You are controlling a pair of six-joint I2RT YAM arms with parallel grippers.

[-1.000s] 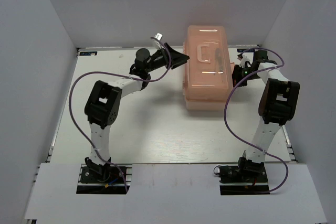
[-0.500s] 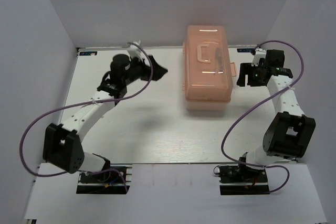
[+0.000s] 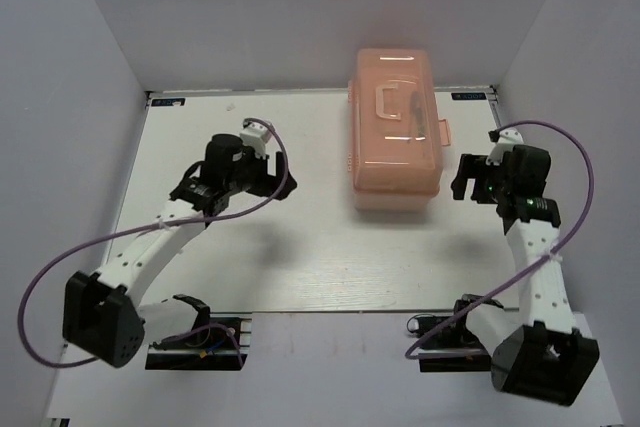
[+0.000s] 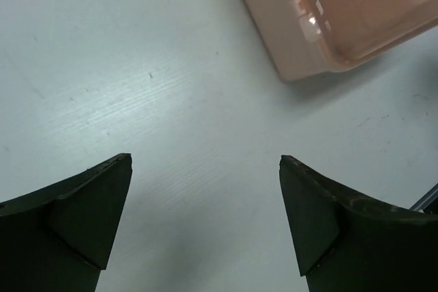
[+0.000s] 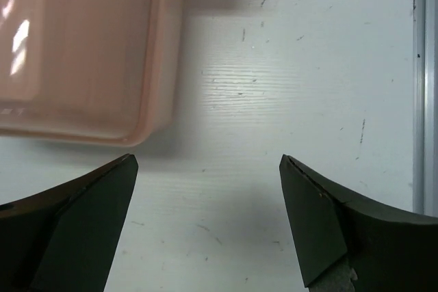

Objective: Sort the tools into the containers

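Nothing is legible, not even the blue corner stickers [image 3: 168,101].

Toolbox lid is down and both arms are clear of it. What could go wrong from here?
The latch sticks out of the toolbox toward the right gripper, whose open fingers could snag it on a sweep. The left gripper, fingers open, points toward the toolbox's near corner; a low move could shove the box.
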